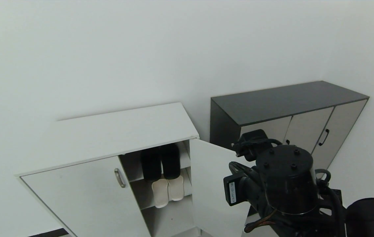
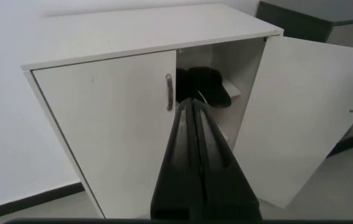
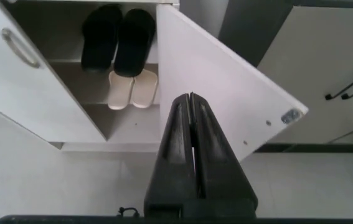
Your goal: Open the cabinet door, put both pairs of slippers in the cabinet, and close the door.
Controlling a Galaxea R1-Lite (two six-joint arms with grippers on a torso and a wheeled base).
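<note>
Scanning L to R: left gripper [image 2: 190,106] pinched closed, empty, facing the cabinet's [image 1: 124,126] shut door [image 1: 74,197]. Black slippers [image 1: 160,161] on upper shelf, white slippers [image 1: 167,192] below, both inside. Open door [image 1: 213,187] stands upright off cabinet's right edge. We judge right gripper [image 3: 192,99], closed & empty, nearer to push it.

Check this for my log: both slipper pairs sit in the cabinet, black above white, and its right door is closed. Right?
No: the right door stands open, per the head view. The black slippers do sit above the white slippers in the cabinet.
</note>
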